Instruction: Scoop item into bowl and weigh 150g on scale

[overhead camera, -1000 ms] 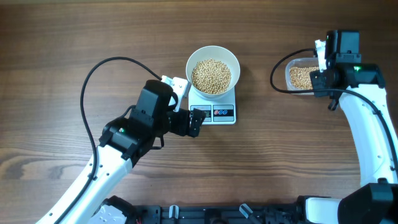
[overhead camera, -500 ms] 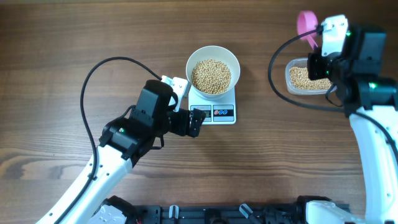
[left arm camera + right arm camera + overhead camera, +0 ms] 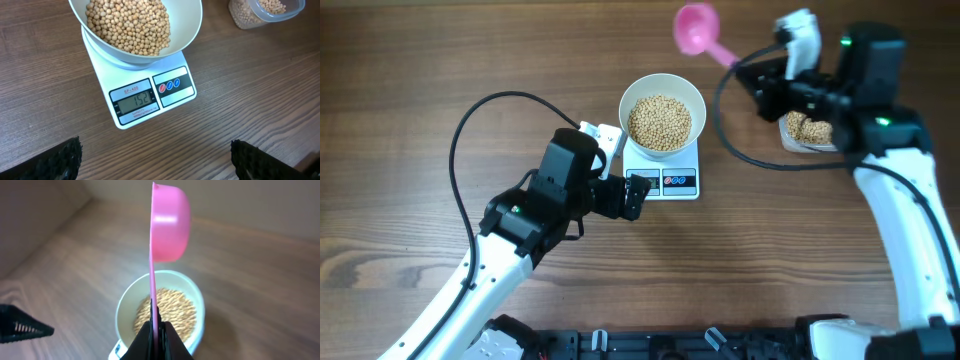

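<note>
Overhead, the relation that matters is between the pink scoop [image 3: 696, 27] and the white bowl [image 3: 624, 105]. The scoop's cup hangs in the air just past the bowl's far right rim. Its handle slants back and to the right into the right hand [image 3: 752, 72], whose fingers are pressed together on the handle's end. The long axis therefore points from that hand toward the far side of the bowl, and the bowl lies to the left of the cup and nearer the robot. In the right wrist view the scoop [image 3: 170, 225] stands on edge directly above the bowl [image 3: 200, 305]; whether it carries any soybeans cannot be told. The soybeans [image 3: 659, 122] fill the bowl, which sits on the kitchen scale [image 3: 680, 183]; more lie in the clear plastic tub [image 3: 810, 130] under the right arm. The left hand [image 3: 635, 195] hovers spread and empty beside the scale's front left corner, above the counter [image 3: 420, 60]. Its camera shows the display [image 3: 135, 100] reading 152. Any trimming of the load would probably fall to the right arm, since it holds the tool.
</note>
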